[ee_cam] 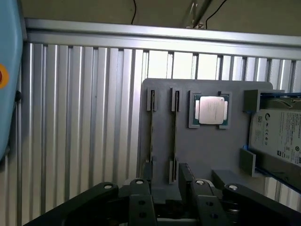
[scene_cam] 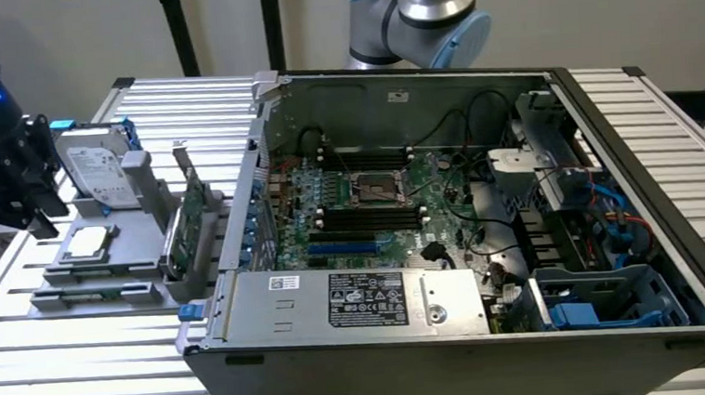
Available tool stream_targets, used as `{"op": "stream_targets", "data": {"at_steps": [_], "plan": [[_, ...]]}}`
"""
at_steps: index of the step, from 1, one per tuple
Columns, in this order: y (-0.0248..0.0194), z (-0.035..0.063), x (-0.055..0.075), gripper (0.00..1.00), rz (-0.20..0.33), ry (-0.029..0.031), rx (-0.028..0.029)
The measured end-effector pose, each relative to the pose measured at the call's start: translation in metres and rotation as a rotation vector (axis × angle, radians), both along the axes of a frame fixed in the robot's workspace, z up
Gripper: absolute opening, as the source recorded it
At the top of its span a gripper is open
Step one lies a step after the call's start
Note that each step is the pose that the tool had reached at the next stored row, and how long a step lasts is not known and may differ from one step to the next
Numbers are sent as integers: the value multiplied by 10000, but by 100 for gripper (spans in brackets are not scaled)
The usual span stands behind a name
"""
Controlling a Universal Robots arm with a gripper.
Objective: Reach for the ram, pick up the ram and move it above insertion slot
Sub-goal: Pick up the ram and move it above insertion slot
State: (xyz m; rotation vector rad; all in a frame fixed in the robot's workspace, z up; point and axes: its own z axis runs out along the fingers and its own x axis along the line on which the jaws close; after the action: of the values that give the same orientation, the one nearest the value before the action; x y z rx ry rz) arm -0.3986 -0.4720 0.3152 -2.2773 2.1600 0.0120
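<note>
The ram stands on edge in a narrow slot of the grey holder, so I see just its thin top edge. My gripper hangs over the near end of that slot pair, fingers apart with nothing between them. In the exterior view the gripper is at the far left, beside the holder and outside the open computer case. The black insertion slots lie on the motherboard inside the case, well to the exterior view's right of the gripper.
On the holder sit a silver processor, a silver hard drive and, upright beside the case, a wider green expansion card. The ribbed metal table runs around the case. The arm's base stands behind the case.
</note>
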Motion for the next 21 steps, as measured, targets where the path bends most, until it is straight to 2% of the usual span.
{"op": "stream_targets", "data": {"at_steps": [12,21], "plan": [[-64,-218,-1,36,0,0,0],[-72,-383,0,36,8,0,0]]}}
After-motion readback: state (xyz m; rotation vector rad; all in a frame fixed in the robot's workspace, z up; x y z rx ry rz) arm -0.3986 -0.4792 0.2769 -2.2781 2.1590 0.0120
